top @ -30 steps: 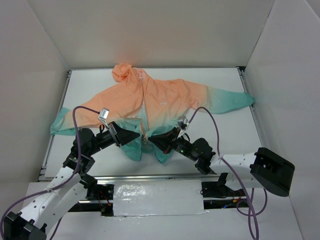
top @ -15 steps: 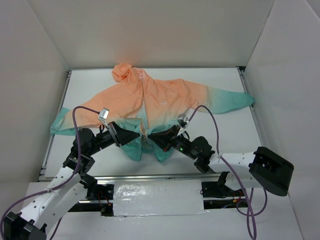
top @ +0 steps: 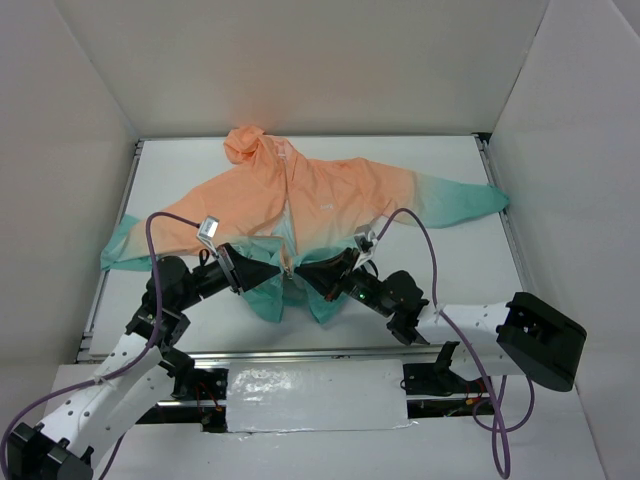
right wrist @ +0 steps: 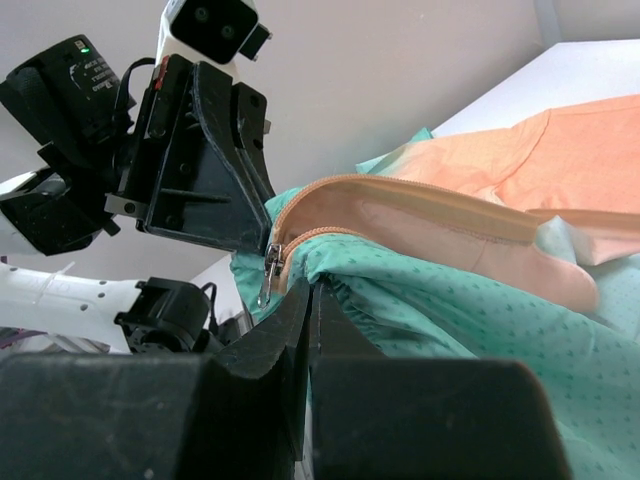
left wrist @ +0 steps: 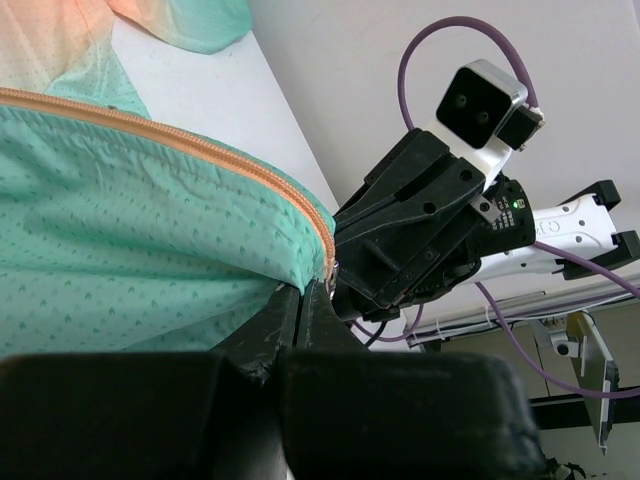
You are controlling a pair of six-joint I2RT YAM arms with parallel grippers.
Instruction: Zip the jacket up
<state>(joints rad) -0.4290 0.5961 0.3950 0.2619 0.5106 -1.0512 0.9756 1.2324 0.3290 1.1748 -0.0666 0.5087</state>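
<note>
The jacket (top: 320, 205) lies spread on the table, peach-orange at hood and shoulders, teal at the hem, front open at the bottom. My left gripper (top: 282, 266) is shut on the teal hem of the left front panel (left wrist: 150, 250), right at the lower end of its orange zipper tape (left wrist: 200, 150). My right gripper (top: 300, 268) is shut on the teal hem of the other panel (right wrist: 450, 310), just beside the metal zipper slider (right wrist: 270, 265) with its pull hanging down. Both grippers hold the hem corners lifted and almost touching each other.
White walls enclose the table on the left, back and right. The jacket's sleeves (top: 460, 200) stretch toward both side edges. Purple cables (top: 420, 240) arc over both arms. The table's front rail (top: 300, 352) runs just behind the arm bases.
My right gripper has moved a little up and toward the back, with the gap between the two hem corners about the same. The left arm has hardly moved.
</note>
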